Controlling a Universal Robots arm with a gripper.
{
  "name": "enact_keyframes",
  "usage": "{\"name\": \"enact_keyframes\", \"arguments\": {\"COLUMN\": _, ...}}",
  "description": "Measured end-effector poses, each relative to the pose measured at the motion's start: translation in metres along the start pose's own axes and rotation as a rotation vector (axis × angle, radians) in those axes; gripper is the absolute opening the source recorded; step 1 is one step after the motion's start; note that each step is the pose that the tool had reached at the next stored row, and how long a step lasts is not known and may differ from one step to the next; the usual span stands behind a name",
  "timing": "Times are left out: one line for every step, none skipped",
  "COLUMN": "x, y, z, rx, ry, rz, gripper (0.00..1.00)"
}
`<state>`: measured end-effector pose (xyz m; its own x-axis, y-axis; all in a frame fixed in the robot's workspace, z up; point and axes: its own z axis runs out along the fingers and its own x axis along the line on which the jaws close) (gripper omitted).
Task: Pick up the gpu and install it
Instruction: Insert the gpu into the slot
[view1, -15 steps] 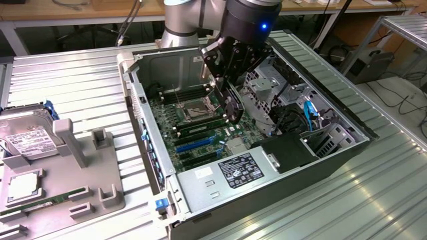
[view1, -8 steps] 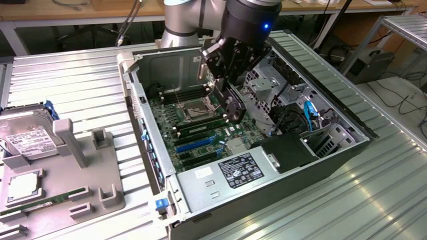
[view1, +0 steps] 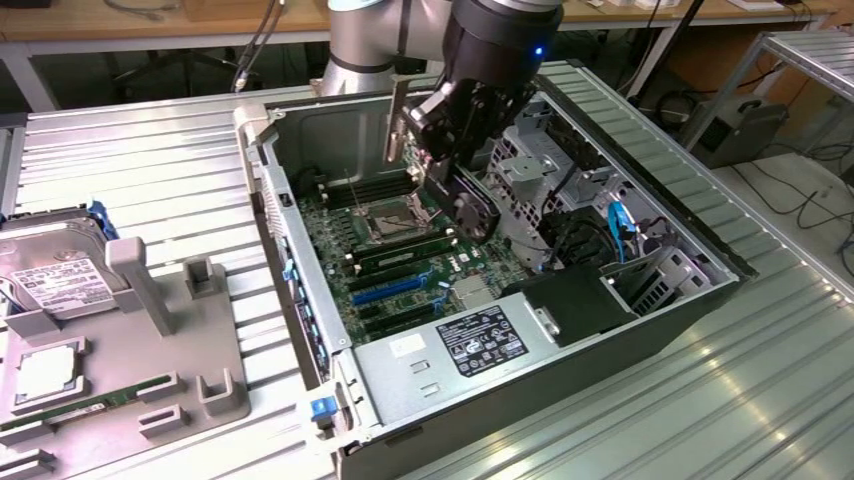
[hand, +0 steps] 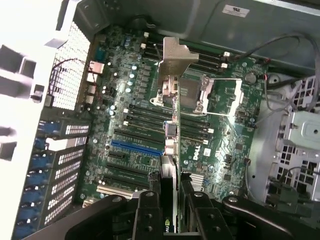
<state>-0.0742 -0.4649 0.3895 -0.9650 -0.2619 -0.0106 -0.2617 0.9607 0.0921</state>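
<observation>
Pincer: I am seeing the gripper clamping the gpu, with one finger pressing on each face of the card.
Card location: the gpu is hanging inside the open computer case, above the motherboard, and is not lying on the table.
Card attitude: in the exterior view it is standing on edge and leaning slightly, black face showing. In the wrist view I am looking along its thin edge.
Bracket: the silver bracket is sitting at the end of the card farthest from the fingers.
Position over board: in the wrist view the card is lying across the line of the CPU socket and the memory slots, with the blue expansion slot just beside it.
Seating: I cannot tell whether the card's lower edge is touching the board.
Case contents: the labelled power supply is occupying the near corner, and a blue cable is looping by the drive cage.
Outside the case: at the exterior view's left a grey fixture is holding a hard drive with a white label and a slim green memory stick, both well apart from the gripper.
Surface: the case and the fixture are resting on a slatted metal table.
</observation>
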Motion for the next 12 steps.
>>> {"name": "enact_keyframes", "arguments": {"x": 0.0, "y": 0.0, "z": 0.0, "rx": -0.0001, "ry": 0.0011, "rz": -0.017, "gripper": 0.26}}
{"name": "enact_keyframes", "arguments": {"x": 0.0, "y": 0.0, "z": 0.0001, "rx": -0.0001, "ry": 0.0023, "rz": -0.036, "gripper": 0.26}}
{"name": "enact_keyframes", "arguments": {"x": 0.0, "y": 0.0, "z": 0.0001, "rx": -0.0002, "ry": 0.0033, "rz": -0.053, "gripper": 0.26}}
{"name": "enact_keyframes", "arguments": {"x": 0.0, "y": 0.0, "z": 0.0002, "rx": -0.0001, "ry": 0.0043, "rz": -0.072, "gripper": 0.26}}
{"name": "enact_keyframes", "arguments": {"x": 0.0, "y": 0.0, "z": 0.0003, "rx": -0.0001, "ry": 0.0057, "rz": -0.101, "gripper": 0.26}}
{"name": "enact_keyframes", "arguments": {"x": 0.0, "y": 0.0, "z": 0.0004, "rx": 0.0, "ry": 0.007, "rz": -0.127, "gripper": 0.26}}
{"name": "enact_keyframes", "arguments": {"x": 0.0, "y": 0.0, "z": 0.0006, "rx": -0.0001, "ry": 0.0079, "rz": -0.145, "gripper": 0.26}}
{"name": "enact_keyframes", "arguments": {"x": 0.0, "y": -0.0001, "z": 0.0008, "rx": -0.0001, "ry": 0.0088, "rz": -0.164, "gripper": 0.26}}
{"name": "enact_keyframes", "arguments": {"x": 0.0, "y": -0.0001, "z": 0.001, "rx": 0.0, "ry": 0.0101, "rz": -0.187, "gripper": 0.26}}
{"name": "enact_keyframes", "arguments": {"x": 0.0, "y": -0.0001, "z": 0.0014, "rx": 0.0001, "ry": 0.0124, "rz": -0.233, "gripper": 0.26}}
{"name": "enact_keyframes", "arguments": {"x": 0.0, "y": -0.0002, "z": 0.0016, "rx": 0.0002, "ry": 0.0133, "rz": -0.252, "gripper": 0.26}}
{"name": "enact_keyframes", "arguments": {"x": 0.0, "y": -0.0002, "z": 0.0019, "rx": 0.0002, "ry": 0.0143, "rz": -0.273, "gripper": 0.26}}
